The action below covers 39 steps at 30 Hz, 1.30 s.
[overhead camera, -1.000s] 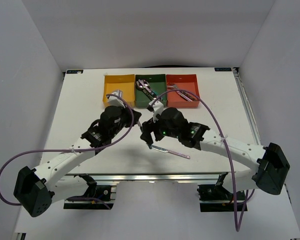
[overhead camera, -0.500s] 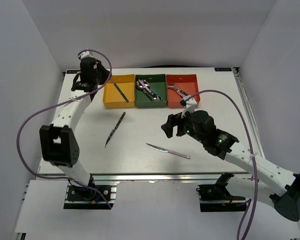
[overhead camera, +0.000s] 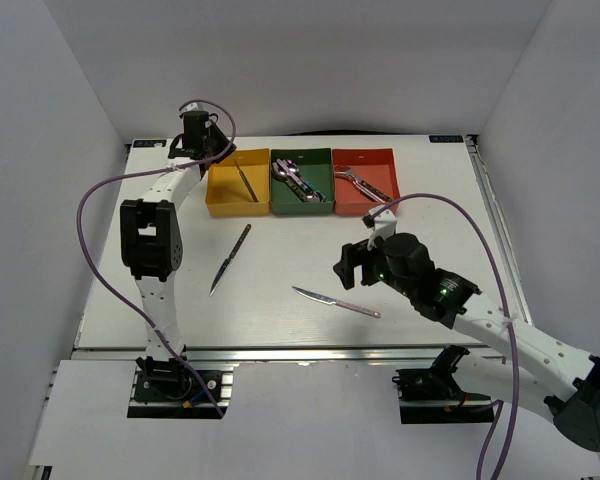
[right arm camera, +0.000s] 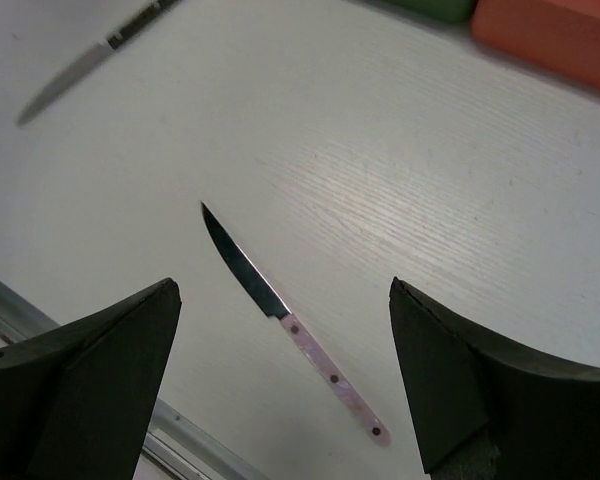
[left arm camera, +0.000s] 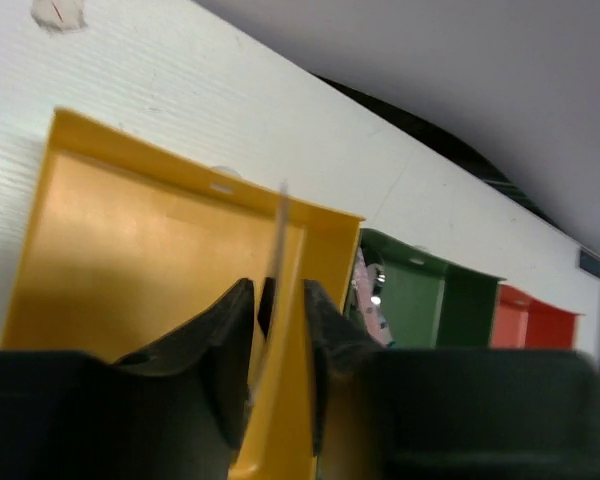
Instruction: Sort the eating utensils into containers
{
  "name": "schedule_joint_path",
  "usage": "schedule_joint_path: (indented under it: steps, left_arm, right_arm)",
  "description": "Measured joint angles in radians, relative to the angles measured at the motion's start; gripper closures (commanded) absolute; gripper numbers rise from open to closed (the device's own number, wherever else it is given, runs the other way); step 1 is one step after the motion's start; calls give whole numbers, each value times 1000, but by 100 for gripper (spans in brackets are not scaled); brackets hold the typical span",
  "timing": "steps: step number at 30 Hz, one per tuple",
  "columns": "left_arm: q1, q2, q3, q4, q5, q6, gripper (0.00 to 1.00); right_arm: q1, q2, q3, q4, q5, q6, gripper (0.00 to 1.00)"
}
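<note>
Left gripper: hovering slightly open, loosely bracketing knife leaning in yellow bin. Right gripper: hanging wide open, holding nothing, over pink knife lying on table. Also noting dark knife lying apart, toward left.

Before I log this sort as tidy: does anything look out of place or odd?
Two knives lie loose on the table, not binned: a dark-handled knife in front of the yellow bin, and a pink-handled knife nearer the front edge. Nothing looks damaged.
</note>
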Motion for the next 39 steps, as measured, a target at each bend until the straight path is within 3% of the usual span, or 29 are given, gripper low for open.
schedule_joint_path:
  steps: [4, 7, 9, 14, 22, 24, 26, 30, 33, 35, 39]
  left_arm:
    - [0, -9, -64, 59, 32, -34, 36]
    - [0, -23, -105, 80, 44, -53, 28]
    - [-2, -39, -124, 75, 46, -48, 2]
    - [-2, -168, -156, -24, -2, -14, 2]
    - [-2, -613, -256, -64, -88, 75, 2]
    - [-2, -670, -254, -68, -92, 90, 2]
    - [-2, -716, -271, -75, -90, 101, 2]
    - [-2, -822, -402, -102, -76, 111, 2]
    - [-2, -893, -504, -113, -32, 109, 2]
    - [-2, -943, -581, -113, 7, 99, 2]
    - [-8, -1072, -780, -64, 122, 37, 2]
  right_arm:
    - [0, 103, 8, -56, 6, -54, 11]
    - [0, 204, 29, -119, -1, -103, 11]
    - [0, 274, 52, -157, -23, -143, 11]
    - [0, 395, 78, -231, -80, -237, 19]
    - [0, 531, 85, -285, -87, -316, 24]
    - [0, 546, 88, -288, -86, -323, 32]
    - [0, 573, 100, -298, -87, -335, 46]
    - [6, 649, 141, -315, -92, -343, 61]
    - [23, 686, 178, -316, -105, -350, 86]
    - [35, 693, 188, -307, -120, -350, 95]
    - [49, 682, 188, -274, -119, -313, 100]
